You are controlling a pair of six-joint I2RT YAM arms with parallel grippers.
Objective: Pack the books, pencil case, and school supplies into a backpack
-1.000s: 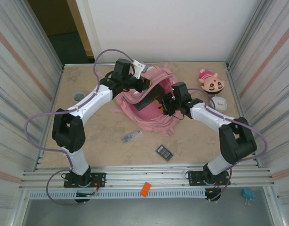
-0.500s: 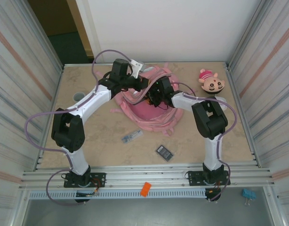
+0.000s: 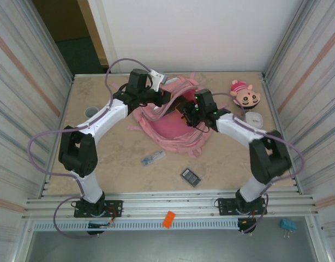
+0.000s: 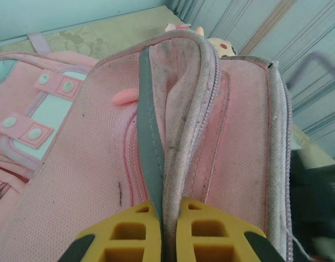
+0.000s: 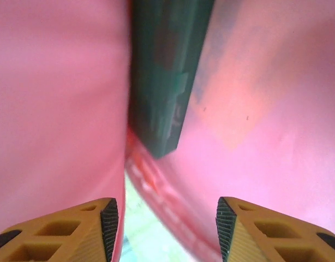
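1. The backpack (image 3: 170, 128) is my landmark. It lies flat, with its long axis running from the far end down towards my arms and slanting a little to the right. My left gripper (image 4: 168, 240) is clenched on the raised zip rim at its far-left side and holds the mouth up and open
2. I cannot tell whether the pencil case is inside the backpack, so I count that step as unconfirmed
3. The book is down inside the backpack, between the pink walls. Its long axis runs straight away from my right gripper (image 5: 165, 229) into the depth of the bag, with the near end pointing back at the fingers. Those jaws stand apart with nothing between them, so I judge the book released and that step done
4. The calculator (image 3: 191, 177) lies outside the backpack, on the table near its bottom end and towards my arms. Its long axis is slanted
5. The silvery-blue item (image 3: 152, 158) lies outside too, just off the backpack's near-left corner. Its long axis points up towards the bag
6. My judgement is that we are roughly midway: the book is in, two small supplies are left to load, and the mouth is not yet zipped
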